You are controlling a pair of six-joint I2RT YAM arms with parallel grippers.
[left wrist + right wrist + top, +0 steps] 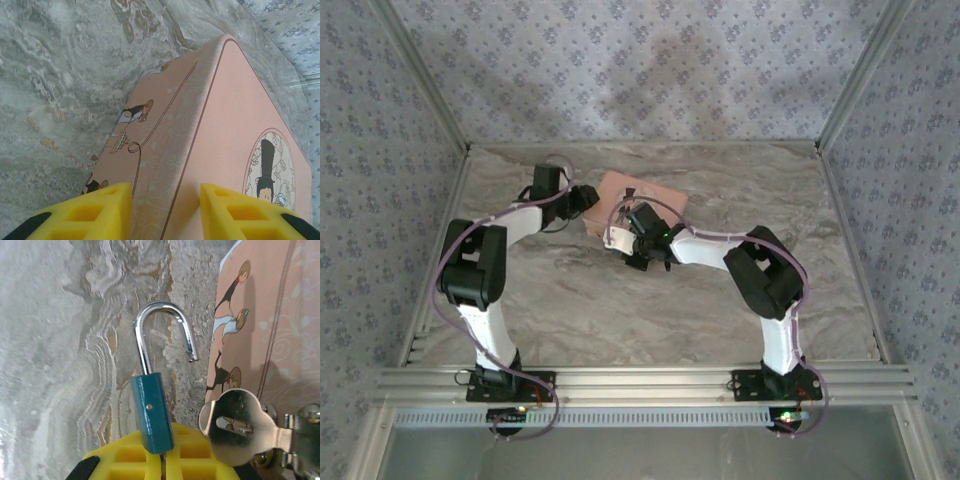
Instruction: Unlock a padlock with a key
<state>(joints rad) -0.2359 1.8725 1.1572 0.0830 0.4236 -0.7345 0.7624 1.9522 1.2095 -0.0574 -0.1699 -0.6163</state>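
— Right gripper (162, 439), mine: its yellow fingers are pressed together on the lower end of the padlock (152, 410).

— Where is the padlock, and how does it look?

— In my right wrist view it stands upright at the middle, its small teal body pinched between my fingertips. The silver shackle (162, 335) rises toward 12 o'clock and curves over to 3 o'clock. Its free end hangs in the air, out of the body, so the lock is open.

— And the key?

— I cannot make it out; the round silver piece at 4 o'clock from the padlock, just beside it, is the tin's hasp. A metal clasp (300, 435) joins it at 3 o'clock.

— What surrounds them?

— A pink tin (280, 315) with cartoon figures fills the 2 o'clock side. Grey marbled table (60, 340) lies behind everything else.

— Your other arm?

— My left gripper (165, 200) has its fingers (95, 210) apart, one on each side of the tin's near edge. Whether the pads touch it, I cannot tell.

— From above?

— The tin (645, 190) lies toward 12 o'clock of the table. My left gripper (585, 198) is at its 9 o'clock, my right gripper (638, 240) at its 6 o'clock.
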